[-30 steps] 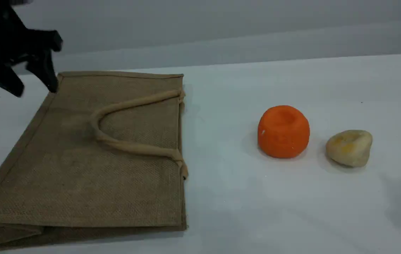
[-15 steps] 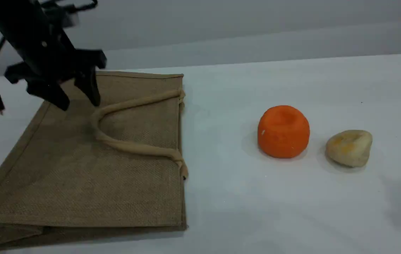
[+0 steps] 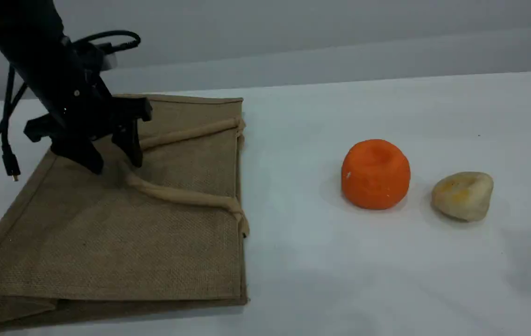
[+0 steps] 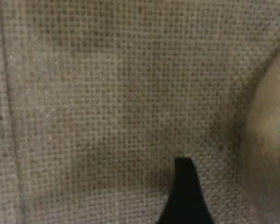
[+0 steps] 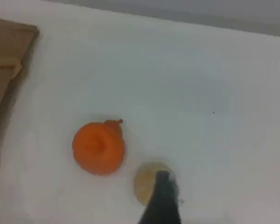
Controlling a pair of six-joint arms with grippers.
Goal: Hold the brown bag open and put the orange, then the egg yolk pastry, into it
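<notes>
The brown bag [image 3: 106,242] lies flat on the left of the table, its mouth edge facing right, with one beige loop handle [image 3: 181,197] resting on top. My left gripper [image 3: 116,164] is open and low over the bag, its fingers straddling the bend of that handle. In the left wrist view the bag's weave [image 4: 107,93] fills the frame, with one fingertip [image 4: 184,196] just above it and the handle [image 4: 270,154] at the right. The orange [image 3: 375,173] and the egg yolk pastry [image 3: 462,195] sit to the right. From high above, the right wrist view shows the orange [image 5: 99,148] and the pastry [image 5: 144,179], with one fingertip [image 5: 162,198] empty.
A black cable with a plug [image 3: 10,163] hangs from the left arm beside the bag's far-left edge. The white table [image 3: 302,261] runs on between bag and orange. Behind the table's back edge stands a grey wall [image 3: 293,42].
My left arm has swung right and down from the bag's far-left corner to the bend of the handle. The bag, the orange and the pastry have not moved.
</notes>
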